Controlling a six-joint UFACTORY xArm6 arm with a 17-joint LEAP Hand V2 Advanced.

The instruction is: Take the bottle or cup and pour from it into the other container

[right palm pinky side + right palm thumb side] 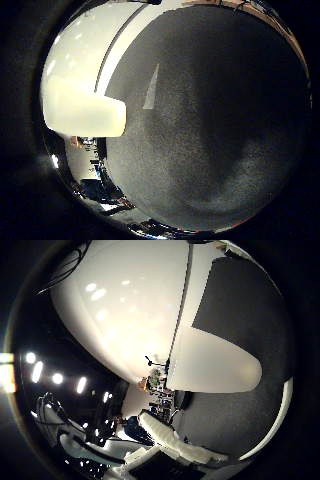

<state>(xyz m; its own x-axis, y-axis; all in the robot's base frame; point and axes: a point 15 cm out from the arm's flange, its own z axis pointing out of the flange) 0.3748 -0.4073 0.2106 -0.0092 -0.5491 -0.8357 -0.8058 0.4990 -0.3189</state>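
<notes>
No bottle, cup or other container shows in either palm view. A dark grey mat (215, 125) fills most of the little finger side view, so the palm is close over it. One white finger of my hand (85, 115) reaches in over the mat's edge, and the same kind of pale finger (215, 362) lies straight across the thumb side view. Nothing is between the fingers or against the palm.
The mat lies on a glossy white surface (125, 305) with a thin dark seam (182, 315) running through it. Beyond the surface's edge is a dim room with ceiling lights (55, 377) and cluttered equipment (157, 390). A white elongated part (175, 440) crosses near it.
</notes>
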